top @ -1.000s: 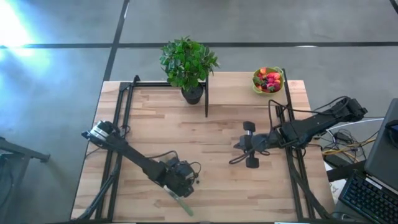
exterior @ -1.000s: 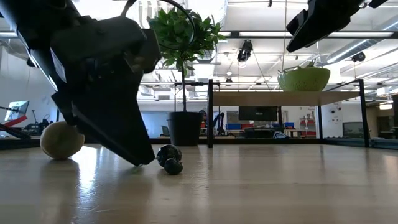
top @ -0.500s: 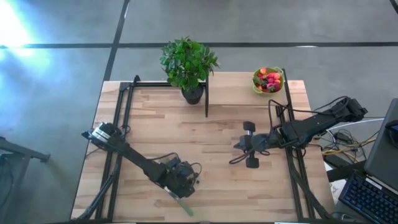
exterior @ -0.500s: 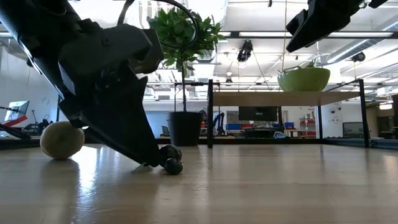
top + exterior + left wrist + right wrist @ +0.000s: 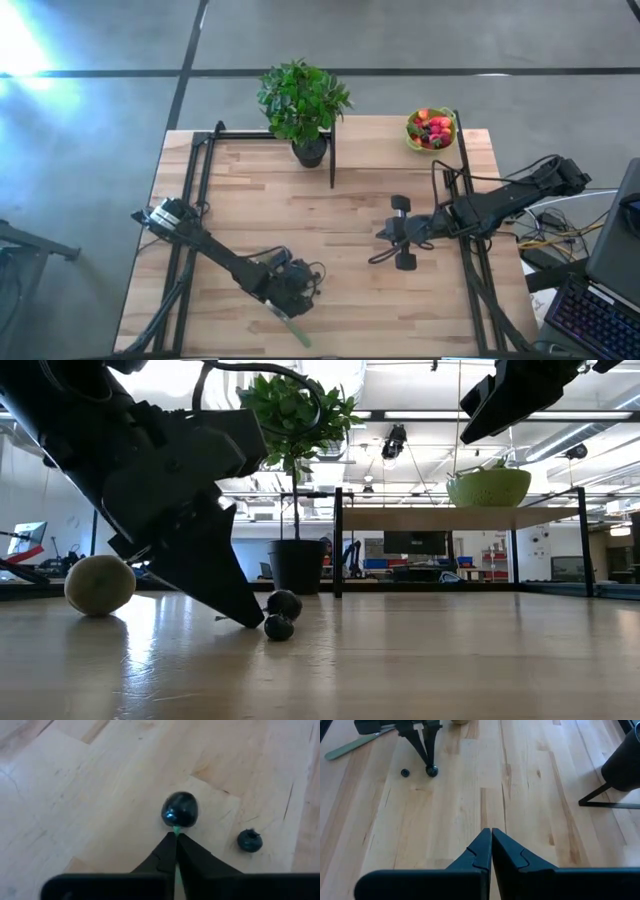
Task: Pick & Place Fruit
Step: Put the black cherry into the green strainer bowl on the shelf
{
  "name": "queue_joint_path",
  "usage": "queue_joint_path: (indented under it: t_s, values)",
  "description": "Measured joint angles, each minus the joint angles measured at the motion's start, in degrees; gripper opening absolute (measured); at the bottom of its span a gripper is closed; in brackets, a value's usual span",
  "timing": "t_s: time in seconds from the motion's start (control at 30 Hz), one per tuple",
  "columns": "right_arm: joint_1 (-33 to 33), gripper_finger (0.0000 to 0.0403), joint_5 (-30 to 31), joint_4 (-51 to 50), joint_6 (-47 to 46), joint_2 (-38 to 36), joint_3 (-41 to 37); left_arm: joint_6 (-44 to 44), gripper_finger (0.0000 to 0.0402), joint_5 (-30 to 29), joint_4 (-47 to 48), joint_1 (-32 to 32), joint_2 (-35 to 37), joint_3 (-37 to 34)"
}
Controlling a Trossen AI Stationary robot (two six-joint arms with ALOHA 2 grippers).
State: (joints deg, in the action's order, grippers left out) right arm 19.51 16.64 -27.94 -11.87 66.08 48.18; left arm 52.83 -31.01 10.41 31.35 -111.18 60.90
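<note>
Two dark berries lie on the wood near the table's front left: a larger one with a green stem, and a smaller one beside it. My left gripper slants down to the larger berry and is shut on its stem. A dull-green kiwi-like ball rests on the table behind the left arm. More fruit fills the lime-green bowl at the far right. My right gripper hangs shut above the table's middle right, touching nothing. My left gripper pinches the larger dark berry's green stem between its two fingertips. The fingers slant down from the table's left side. The berry sits just past the tips, its underside on the table.
A green-handled knife lies close to the left gripper, toward the near edge. A potted plant and a black upright post stand at the far middle. Black frame rails run along both sides of the table.
My left gripper has sunk a little, rolled somewhat, and brought its tips in to the larger dark berry, where its fingers have come together. That berry has shifted slightly away from the tips; the smaller berry has stayed where it was.
</note>
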Motion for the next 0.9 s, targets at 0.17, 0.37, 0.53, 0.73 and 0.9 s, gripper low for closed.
queue_joint_path:
  t_s: [0.17, 0.37, 0.53, 0.73, 0.9]
  values:
    - [0.0, 0.0008, -0.02, 0.82, -0.17, 0.0, 0.0, -2.45, 0.0007, -0.09, 0.18, -0.02, 0.5, -0.02]
    - [1.75, 0.0008, -0.17, 11.12, 4.81, 0.22, -2.4, -7.47, 0.0003, -1.25, 2.72, -0.18, 3.87, -0.39]
    - [3.2, 0.0008, -0.36, 20.62, 8.67, 0.45, -5.66, -13.36, 0.0002, -6.81, 2.67, -0.42, 8.21, -0.31]
    - [3.41, 0.001, -3.61, 29.05, 10.74, 1.49, -9.99, -24.3, 0.0001, -11.08, -2.2, -1.97, 11.86, -0.28]
    - [3.41, 0.0036, -4.98, 33.7, 17.25, 3.16, -11.03, -37.6, 0.0001, -11.04, -11.16, -4.52, 12.1, -0.17]
